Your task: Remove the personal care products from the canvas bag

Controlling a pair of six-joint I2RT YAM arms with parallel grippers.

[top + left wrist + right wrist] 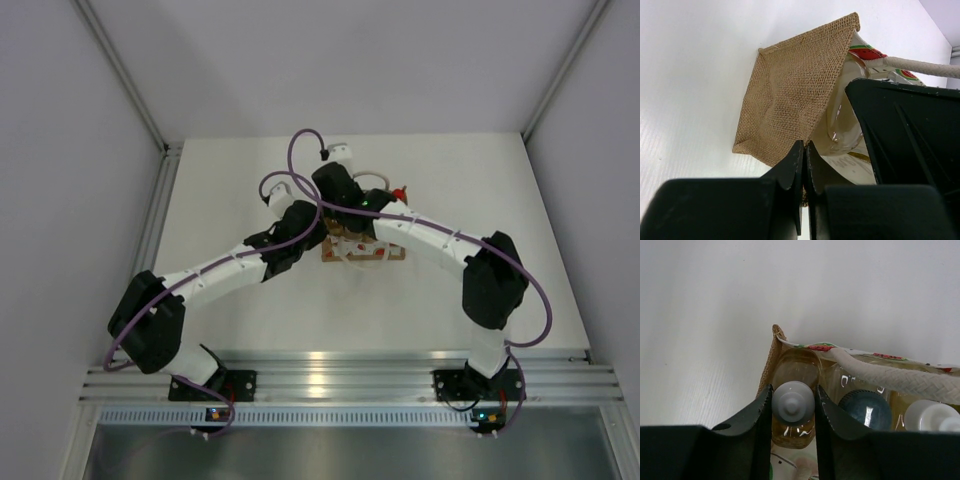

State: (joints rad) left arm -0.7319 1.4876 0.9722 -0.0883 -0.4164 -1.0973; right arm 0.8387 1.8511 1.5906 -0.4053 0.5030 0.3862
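Note:
The canvas bag point(790, 95) stands on the white table, a tan burlap box with a white band with red marks and a white rope handle point(890, 374). My left gripper point(805, 145) is shut, pinching the bag's burlap edge between its tips. My right gripper point(793, 395) reaches into the bag's mouth from above and is shut on the pale cap point(793, 401) of an amber bottle point(795, 367) in the bag's corner. Beside it in the bag sit a dark-capped bottle point(865, 409) and a white cap point(932, 415). In the top view both grippers meet over the bag point(362, 250), largely hiding it.
The white table point(220, 200) ends at aluminium rails on the left and near sides, with grey walls around it. A small red thing point(399, 192) shows at the bag's far right corner. The right gripper's black body point(905, 135) fills the right of the left wrist view.

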